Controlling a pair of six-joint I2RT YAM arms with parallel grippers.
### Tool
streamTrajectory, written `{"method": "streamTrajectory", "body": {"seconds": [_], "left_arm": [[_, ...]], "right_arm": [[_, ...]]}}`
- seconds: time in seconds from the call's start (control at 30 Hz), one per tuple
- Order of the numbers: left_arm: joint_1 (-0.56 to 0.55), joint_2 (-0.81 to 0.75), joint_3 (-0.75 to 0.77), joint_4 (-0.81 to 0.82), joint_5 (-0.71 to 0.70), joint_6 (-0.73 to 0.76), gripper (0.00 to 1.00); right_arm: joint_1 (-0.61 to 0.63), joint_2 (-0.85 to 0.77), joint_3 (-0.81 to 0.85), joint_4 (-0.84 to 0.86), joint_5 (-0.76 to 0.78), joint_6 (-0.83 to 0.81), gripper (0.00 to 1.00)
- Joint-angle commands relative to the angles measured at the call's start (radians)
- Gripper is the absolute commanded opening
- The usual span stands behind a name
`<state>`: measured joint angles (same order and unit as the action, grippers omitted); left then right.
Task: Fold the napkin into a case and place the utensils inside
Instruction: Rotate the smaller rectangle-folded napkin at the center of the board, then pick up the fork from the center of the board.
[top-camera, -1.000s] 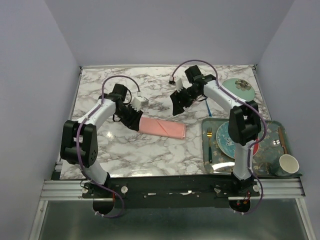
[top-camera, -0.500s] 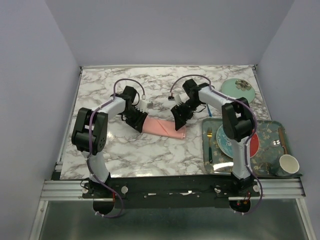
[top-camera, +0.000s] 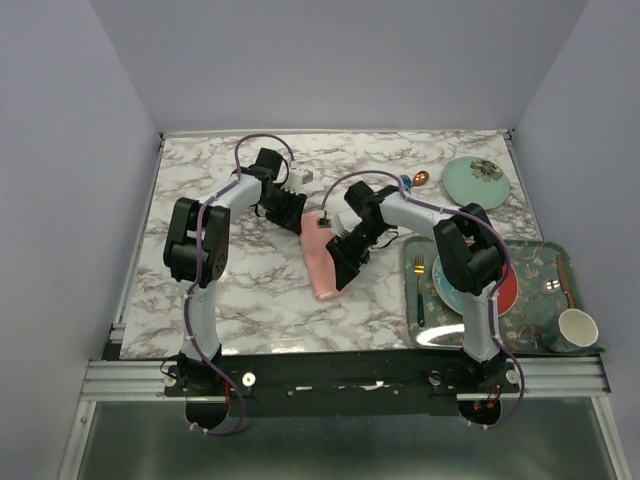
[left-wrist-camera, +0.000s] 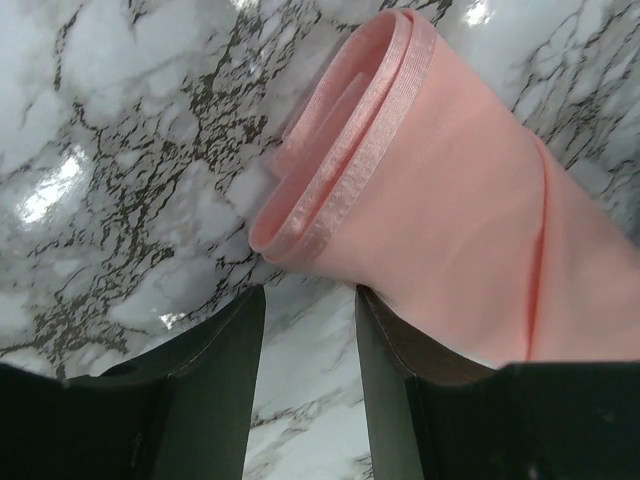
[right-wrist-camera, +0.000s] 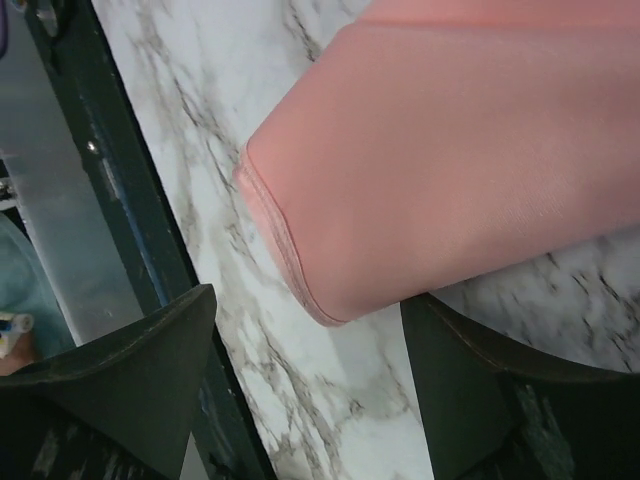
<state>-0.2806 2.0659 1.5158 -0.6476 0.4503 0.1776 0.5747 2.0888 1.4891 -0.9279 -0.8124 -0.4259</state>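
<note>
Napkin lies folded long and thin on the marble table, slanted; we see our left gripper with its fingers apart, and the far end of the cloth just in front of them; our right gripper is spread wide too, at the near end; neither one squeezes the cloth.

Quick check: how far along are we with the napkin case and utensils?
Done: the napkin lies folded into a narrow strip on the table. In hand: the left gripper and right gripper, both open, sit at its ends. Left: the copper spoon lies farther back, not yet tucked in.
</note>
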Motion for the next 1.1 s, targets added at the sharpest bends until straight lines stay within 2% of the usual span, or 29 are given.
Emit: {"method": "streamTrajectory", "body": {"seconds": [0.0,0.2,0.37,0.53,0.63,0.67,0.77,0.87,0.97,1.07], "left_arm": [[0.001,0.033,0.000,0.023,0.119,-0.059,0.53],[-0.008,0.043,-0.035,0.051,0.208,-0.095,0.53],[-0.005,0.004,-0.037,0.045,0.199,-0.104,0.54],[0.070,-0.212,-0.089,0.132,0.130,-0.141,0.57],[0.098,-0.349,-0.112,0.173,0.038,-0.102,0.61],[0.109,-0.377,-0.124,0.181,0.001,-0.096,0.62],[0.124,-0.458,-0.144,0.197,-0.015,-0.095,0.64],[0.135,-0.492,-0.155,0.174,-0.024,-0.083,0.65],[0.144,-0.507,-0.164,0.144,-0.032,-0.075,0.65],[0.152,-0.521,-0.183,0.138,-0.033,-0.073,0.65]], "right_arm": [[0.051,-0.001,-0.038,0.124,-0.099,0.116,0.83],[0.056,-0.041,-0.115,0.202,-0.102,0.176,0.85],[0.021,-0.134,-0.109,0.175,-0.035,0.176,0.86],[-0.134,-0.269,-0.049,0.167,0.085,0.236,0.81],[-0.249,-0.296,0.034,0.175,0.238,0.265,0.78],[-0.294,-0.293,0.058,0.182,0.349,0.274,0.74],[-0.354,-0.228,0.167,0.201,0.555,0.253,0.65],[-0.392,-0.121,0.293,0.196,0.648,0.242,0.58],[-0.401,-0.018,0.400,0.172,0.703,0.227,0.56],[-0.406,0.051,0.439,0.167,0.737,0.217,0.56]]}}
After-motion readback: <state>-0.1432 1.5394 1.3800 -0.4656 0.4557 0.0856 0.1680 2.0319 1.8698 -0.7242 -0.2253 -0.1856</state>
